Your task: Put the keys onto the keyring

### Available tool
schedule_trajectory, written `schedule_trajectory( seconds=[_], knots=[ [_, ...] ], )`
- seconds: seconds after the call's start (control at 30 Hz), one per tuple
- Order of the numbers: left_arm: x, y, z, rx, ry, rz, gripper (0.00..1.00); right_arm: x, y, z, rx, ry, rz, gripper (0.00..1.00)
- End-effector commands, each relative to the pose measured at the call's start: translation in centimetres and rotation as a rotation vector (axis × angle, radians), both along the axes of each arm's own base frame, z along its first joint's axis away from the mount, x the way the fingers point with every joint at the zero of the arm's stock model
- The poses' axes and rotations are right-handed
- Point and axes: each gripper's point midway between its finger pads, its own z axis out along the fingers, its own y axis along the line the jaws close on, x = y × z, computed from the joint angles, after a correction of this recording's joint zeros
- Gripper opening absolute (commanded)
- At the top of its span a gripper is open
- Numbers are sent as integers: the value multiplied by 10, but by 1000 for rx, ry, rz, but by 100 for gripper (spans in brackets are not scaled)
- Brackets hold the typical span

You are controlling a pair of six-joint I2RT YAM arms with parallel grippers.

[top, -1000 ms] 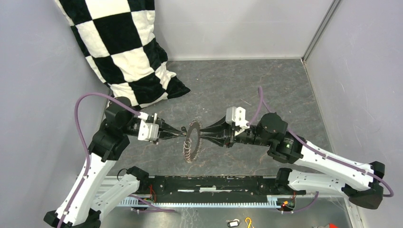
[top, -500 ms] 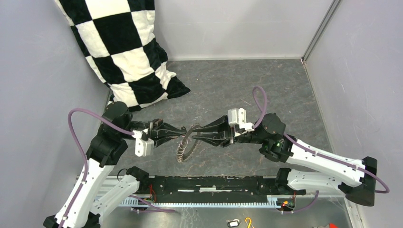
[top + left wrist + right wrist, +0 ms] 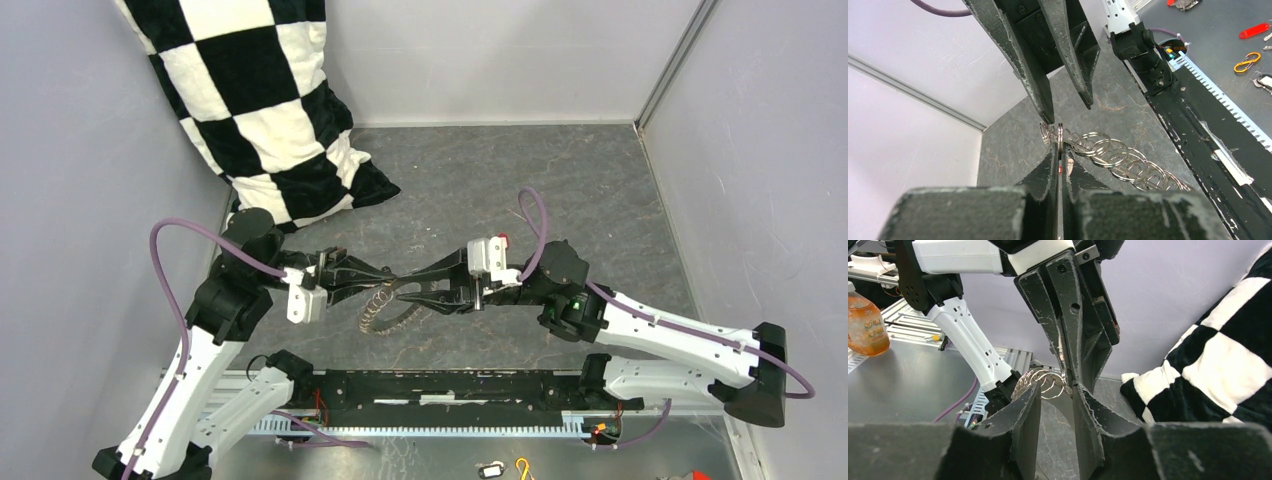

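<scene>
Your left gripper [image 3: 1059,148] pinches the keyring [image 3: 1108,154], right gripper [image 3: 1068,112] spread beside it — you're lining up; next the right closes on the ring and the left lets go

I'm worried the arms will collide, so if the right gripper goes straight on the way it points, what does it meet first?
Most likely the keyring, whose loops lie just before the open right gripper; just behind come the tips of the left gripper, shut on the ring, though depth is unclear.
</scene>
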Motion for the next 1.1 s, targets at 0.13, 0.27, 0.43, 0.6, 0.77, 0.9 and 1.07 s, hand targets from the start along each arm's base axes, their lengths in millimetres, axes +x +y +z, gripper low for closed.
schedule_trajectory(
  seconds=[0.13,0.27,0.43,0.6,0.77,0.9,1.07],
  knots=[
    [-9,0,23,-40,-50,-39,2,7,6,8,17,-35,-60,29],
    [-10,1,21,-40,-55,-38,2,17,10,7,2,-26,-113,21],
    [-8,1,15,-37,-62,-23,2,22,12,7,-9,-31,-158,2],
    [-3,2,5,-21,-29,18,5,28,10,-2,-88,-29,-206,1],
    [-2,4,-4,2,34,43,15,26,7,-9,-153,-33,-199,1],
    [-2,4,-5,11,79,49,16,23,11,-11,-194,-31,-176,1],
    [-6,5,-3,20,110,49,18,26,13,-12,-230,-32,-193,1]
  ],
)
